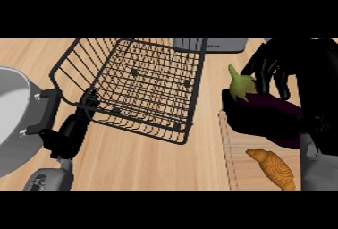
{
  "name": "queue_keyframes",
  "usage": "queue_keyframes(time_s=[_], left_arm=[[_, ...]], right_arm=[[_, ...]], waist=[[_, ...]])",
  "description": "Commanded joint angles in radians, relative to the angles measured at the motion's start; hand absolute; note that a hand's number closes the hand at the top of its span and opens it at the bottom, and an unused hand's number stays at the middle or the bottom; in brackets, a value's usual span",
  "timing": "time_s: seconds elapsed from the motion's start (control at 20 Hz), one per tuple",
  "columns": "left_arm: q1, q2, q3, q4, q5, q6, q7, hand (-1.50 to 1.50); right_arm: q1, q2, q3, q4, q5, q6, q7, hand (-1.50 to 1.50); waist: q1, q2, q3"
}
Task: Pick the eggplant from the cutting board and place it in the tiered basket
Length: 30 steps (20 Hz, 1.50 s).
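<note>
Eggplant [264, 100] in curled right robot hand [290, 58]

You have one view, from the head, looking steeply down at the counter [145, 161] from close in. Tiered basket [135, 85] fills upper centre; cutting board [241, 152] sits lower right.

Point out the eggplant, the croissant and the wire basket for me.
eggplant [274, 103], head view, on its purple body.
croissant [274, 170], head view, on its middle.
wire basket [142, 85], head view, on its mesh floor.
</note>
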Motion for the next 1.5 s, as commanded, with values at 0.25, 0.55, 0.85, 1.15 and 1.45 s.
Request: queue_keyframes(time_s=[0.25,0.55,0.85,1.15,1.45], left_arm=[[-0.061,-0.048,-0.062,0.053,-0.018,-0.042,0.003,0.00],[-0.026,-0.027,-0.051,0.005,-0.010,-0.063,0.011,0.00],[-0.058,-0.070,-0.084,0.003,-0.033,-0.045,0.027,0.00],[-0.075,-0.060,-0.071,0.023,-0.030,-0.066,0.037,0.00],[-0.043,-0.071,-0.078,0.015,-0.044,-0.060,0.022,0.00]], right_arm=[[-0.331,0.143,-0.020,0.439,0.059,-0.099,0.098,1.50],[-0.508,0.145,-0.047,0.762,0.019,-0.189,0.018,1.50],[-0.612,0.146,-0.008,1.027,-0.052,-0.334,-0.067,1.50],[-0.664,0.146,0.066,1.166,-0.199,-0.477,-0.134,1.50],[-0.724,0.146,0.121,1.273,-0.390,-0.608,-0.135,1.50]], waist=[[0.001,0.012,-0.003],[0.018,0.013,-0.002],[0.034,0.018,-0.003],[0.034,0.016,-0.002],[0.053,0.018,-0.003]])
